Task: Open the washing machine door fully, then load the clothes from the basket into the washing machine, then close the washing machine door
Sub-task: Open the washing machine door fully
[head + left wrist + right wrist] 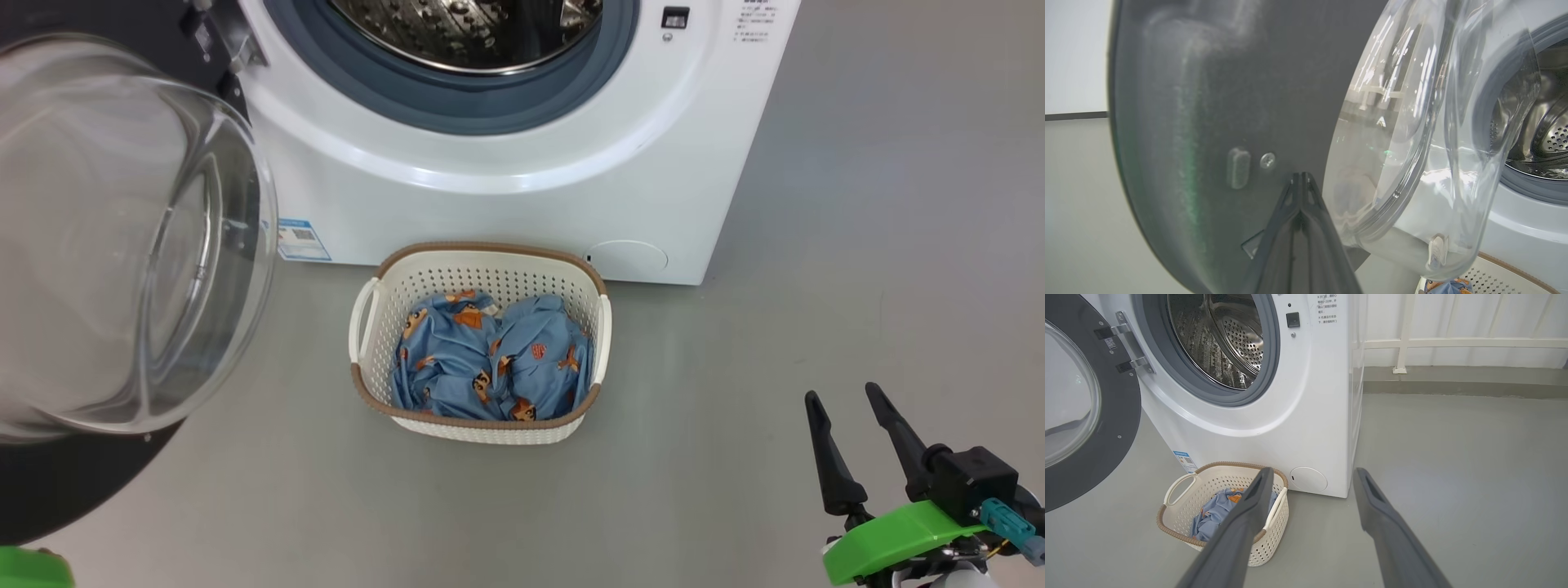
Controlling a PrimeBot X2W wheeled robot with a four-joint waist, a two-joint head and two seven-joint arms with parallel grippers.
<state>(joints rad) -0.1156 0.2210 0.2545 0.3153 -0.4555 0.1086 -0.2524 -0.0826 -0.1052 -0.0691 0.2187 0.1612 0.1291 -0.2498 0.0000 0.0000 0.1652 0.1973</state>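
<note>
Head view has the washing machine door [122, 237] swung out on its hinge [237, 45] at the left. Its bulging glass bowl faces the room with the black rim behind it. The mouth of the washing machine [522, 204] therefore stands uncovered, the grey-blue gasket [457, 106] ringing the perforated steel drum [465, 33]. On the grey floor [735, 425] just in front of the machine, roughly between the blue energy label [298, 239] and the round lower cover [627, 257], the basket [482, 269] sits upright. The clothes [490, 359] lie bunched inside it (light blue, dotted with orange-brown figures). The left gripper [1300, 176], seen from its own wrist, has its two dark fingers pressed flat together with nothing between them. Its tips are up close to the dark inner face of the door's rim, just beside a small screw [1267, 160] and to the left of the glass bowl; whether they touch the rim I cannot tell. The right gripper [841, 392] hangs at the lower right of the head view, well apart from the basket, fingers spread wide and empty. In the right wrist view one of its fingers crosses in front of the basket and the other lies over bare floor.
</note>
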